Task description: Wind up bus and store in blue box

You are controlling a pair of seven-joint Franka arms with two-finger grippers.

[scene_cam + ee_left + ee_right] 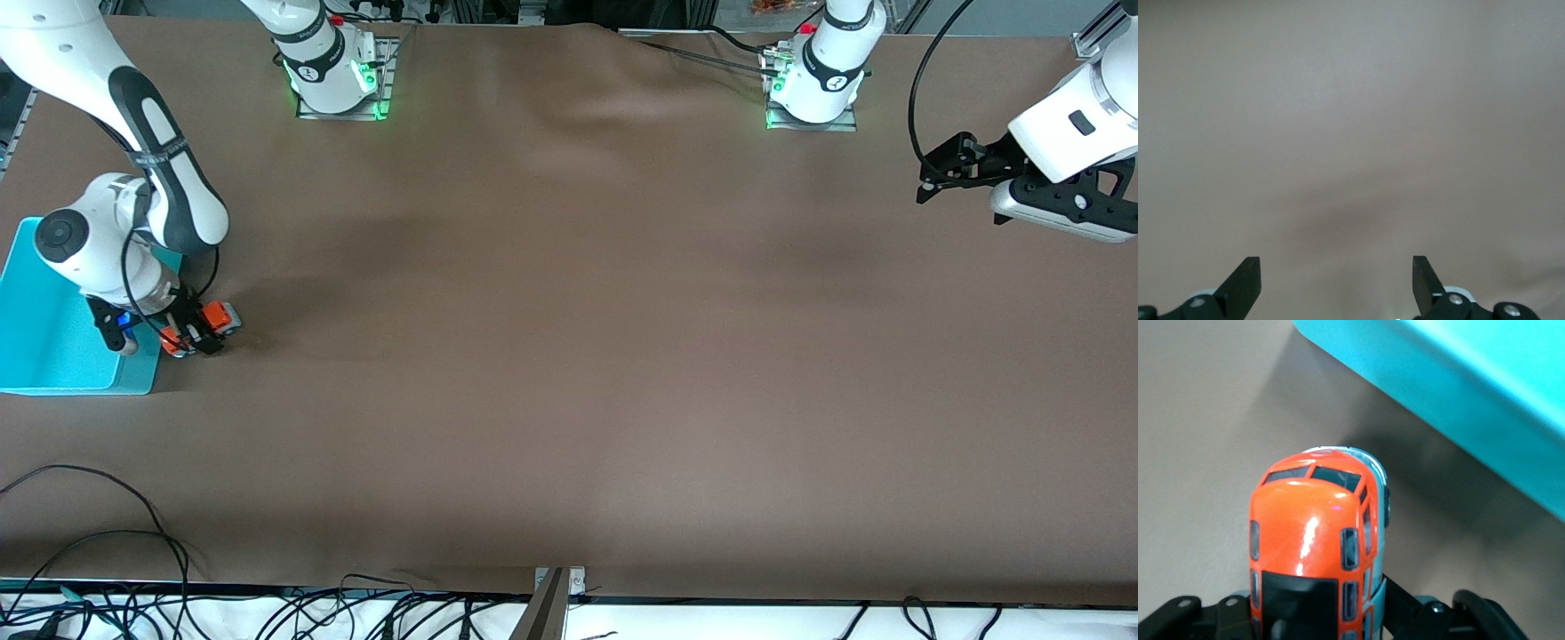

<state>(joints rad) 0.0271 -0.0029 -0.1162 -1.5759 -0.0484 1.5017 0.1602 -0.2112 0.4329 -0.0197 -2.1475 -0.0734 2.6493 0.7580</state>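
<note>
The orange-red bus point(220, 318) point(1313, 540) is held just above the brown table right beside the blue box point(49, 333) point(1458, 393), toward the right arm's end. My right gripper point(197, 336) point(1313, 617) is low over the table and shut on the bus, its black fingers pressed against both sides. The bus's dark roof panel faces the right wrist camera. My left gripper point(929, 182) point(1337, 283) hangs open and empty above bare table at the left arm's end, waiting.
The brown mat point(569, 356) covers the whole table. Loose black cables point(133, 542) lie along the edge nearest the front camera. The right arm's elbow point(98, 236) hangs over the box.
</note>
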